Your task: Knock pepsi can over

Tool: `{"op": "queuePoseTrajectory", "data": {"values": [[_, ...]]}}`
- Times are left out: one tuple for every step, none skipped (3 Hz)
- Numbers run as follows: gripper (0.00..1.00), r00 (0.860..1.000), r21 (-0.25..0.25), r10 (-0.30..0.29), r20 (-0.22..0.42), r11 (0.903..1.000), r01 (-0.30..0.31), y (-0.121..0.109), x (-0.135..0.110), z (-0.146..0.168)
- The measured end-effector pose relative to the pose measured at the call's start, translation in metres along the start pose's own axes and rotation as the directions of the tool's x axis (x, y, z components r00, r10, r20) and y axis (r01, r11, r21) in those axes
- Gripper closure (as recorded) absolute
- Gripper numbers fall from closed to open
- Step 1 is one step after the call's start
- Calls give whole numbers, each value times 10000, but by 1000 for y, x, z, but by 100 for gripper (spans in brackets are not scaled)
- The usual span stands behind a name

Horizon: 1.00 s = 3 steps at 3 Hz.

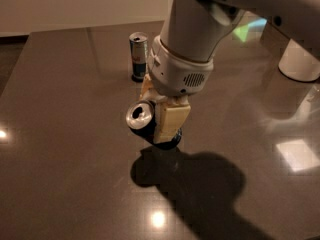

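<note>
The pepsi can (141,120) stands mid-table, leaning with its silver top tipped toward 10 o'clock and its base apparently on the surface. The gripper (156,129) comes down over it from 1 o'clock, cream fingers (171,120) narrowed onto its sides and seemingly holding it. The tipping step looks half done: next, carry the lean toward 9 o'clock, away from the slim can (138,55) at 12 o'clock, and let go.

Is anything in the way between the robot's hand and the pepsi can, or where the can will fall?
No, nothing visible. The gripper is right against the pepsi can, which is tilted, its top leaning left. The slim can stands upright farther back on the table, apart from it.
</note>
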<state>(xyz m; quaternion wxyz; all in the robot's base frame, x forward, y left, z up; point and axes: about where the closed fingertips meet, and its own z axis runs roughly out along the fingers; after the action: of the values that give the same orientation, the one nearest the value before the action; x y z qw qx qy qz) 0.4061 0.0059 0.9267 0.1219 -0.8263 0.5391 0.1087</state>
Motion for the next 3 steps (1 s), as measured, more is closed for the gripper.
{"op": "queuePoseTrajectory", "data": {"values": [[100,9806,-82,-481,-1898,9988,474,-13,19,-1],[100,9515,-254,-777,-2978,9970,735,-19,31,2],[82,9322,-543,-955,-3492,9952,816,-20,40,12]]}}
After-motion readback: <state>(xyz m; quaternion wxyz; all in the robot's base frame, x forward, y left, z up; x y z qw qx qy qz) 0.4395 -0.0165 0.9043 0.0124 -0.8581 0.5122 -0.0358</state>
